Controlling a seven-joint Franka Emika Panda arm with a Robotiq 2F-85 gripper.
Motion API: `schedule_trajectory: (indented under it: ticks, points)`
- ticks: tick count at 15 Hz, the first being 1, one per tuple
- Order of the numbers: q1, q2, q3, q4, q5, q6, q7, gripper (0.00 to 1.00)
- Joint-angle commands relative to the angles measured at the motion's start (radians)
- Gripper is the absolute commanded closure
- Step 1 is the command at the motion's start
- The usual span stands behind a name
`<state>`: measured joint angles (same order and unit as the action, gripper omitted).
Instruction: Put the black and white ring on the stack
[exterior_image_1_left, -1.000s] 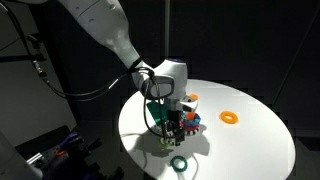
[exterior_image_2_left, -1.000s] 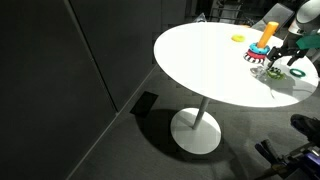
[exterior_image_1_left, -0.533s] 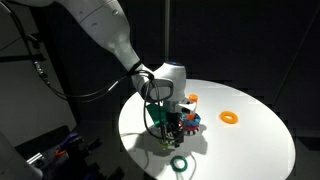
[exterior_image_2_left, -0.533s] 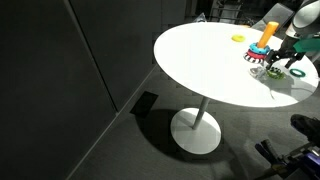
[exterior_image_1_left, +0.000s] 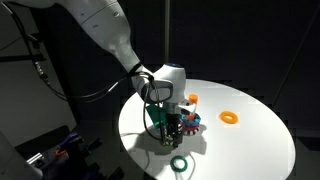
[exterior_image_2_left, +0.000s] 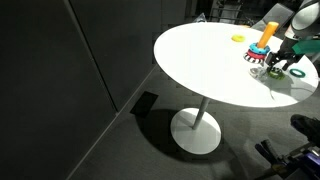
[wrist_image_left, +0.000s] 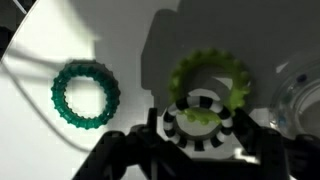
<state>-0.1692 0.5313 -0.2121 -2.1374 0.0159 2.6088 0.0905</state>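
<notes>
Small black and white toothed plastic ring (wrist_image_left: 179, 118) sits between my gripper's (wrist_image_left: 200, 143) fingers, partly over the yellow-green toothed ring (wrist_image_left: 228, 75). Can't tell if the pads bite. Likely light, stiff, slick: pinch across the rim. Orange-peg stack (exterior_image_1_left: 190, 114) is just beside.

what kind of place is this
Probably a lab or test room: a robot arm works at a round white table, with dark walls around and cables behind.
</notes>
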Motion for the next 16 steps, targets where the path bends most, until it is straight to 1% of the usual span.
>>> schedule_trajectory:
  ticks: [1,2,8,16]
  points:
    - [0.004,0.005,-0.004,0.018,-0.005,0.000,0.027,0.53]
    - [0.003,-0.003,-0.004,0.017,-0.003,-0.005,0.027,0.61]
    - [0.000,-0.089,-0.015,0.005,-0.005,-0.037,0.027,0.61]
    - [0.009,-0.237,-0.047,-0.006,-0.049,-0.054,0.045,0.61]
